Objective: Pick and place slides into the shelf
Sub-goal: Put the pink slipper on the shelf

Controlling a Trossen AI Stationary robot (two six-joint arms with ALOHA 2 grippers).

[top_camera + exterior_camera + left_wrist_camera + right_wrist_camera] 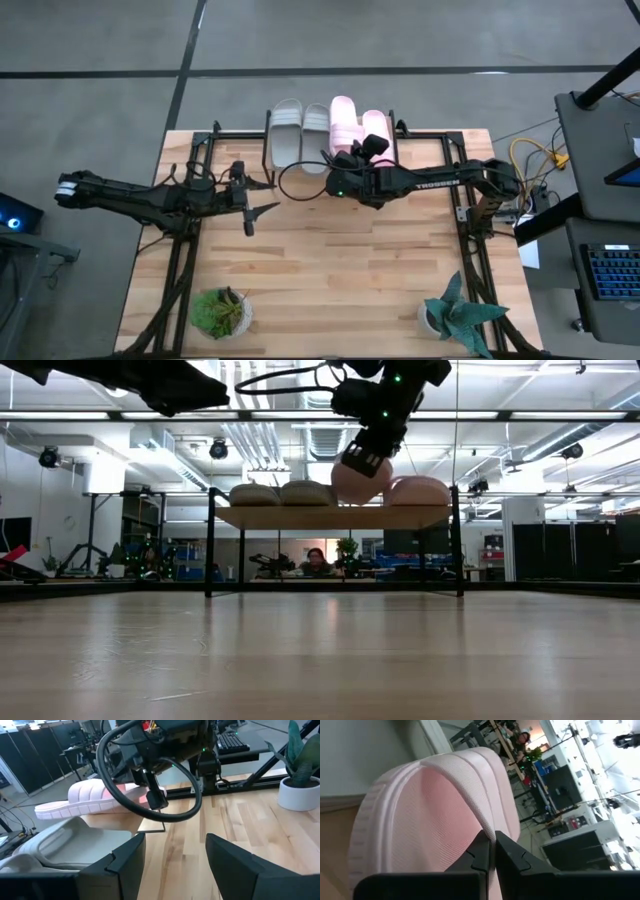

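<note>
The shelf (300, 517) stands at the table's far edge. Two pale grey slides (297, 130) lie side by side on its top, soles down. One pink slide (375, 128) lies at the right end. The other pink slide (343, 122) sits between them with my right gripper (348, 158) shut on it. In the low view this pink slide (360, 480) stands a little higher than its neighbours. My left gripper (268, 196) hovers open over the table, left of the shelf's near side and apart from everything. My right gripper (492, 847) pinches the edge of the pink slide's ribbed strap (482, 815) between its two fingers. It comes from the shelf's near side, slanting down over the slide's near end. The slide is over the shelf top; whether its sole rests there I cannot tell.
A black cable loop (300, 182) hangs off the right arm, in front of the shelf. Two potted plants (220, 312) (455, 315) stand near the table's near edge, with bare wood between them. A person (317, 560) sits in the room beyond the shelf.
</note>
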